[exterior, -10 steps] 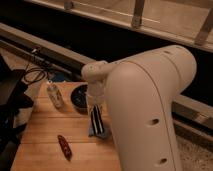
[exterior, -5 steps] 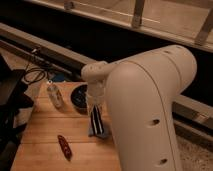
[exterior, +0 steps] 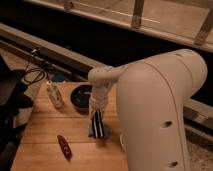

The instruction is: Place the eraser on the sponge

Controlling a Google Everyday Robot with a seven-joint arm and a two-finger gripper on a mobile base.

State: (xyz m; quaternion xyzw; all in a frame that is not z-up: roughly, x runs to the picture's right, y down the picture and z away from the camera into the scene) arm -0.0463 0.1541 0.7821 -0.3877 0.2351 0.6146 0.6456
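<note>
Gripper point(exterior: 97, 113) is pointing straight down at centre frame, under the white arm point(exterior: 160, 110); I cannot tell whether it is clamping or loose. Its striped black fingers are held above the wooden table point(exterior: 45, 131), below the dark bowl point(exterior: 81, 96).
</note>
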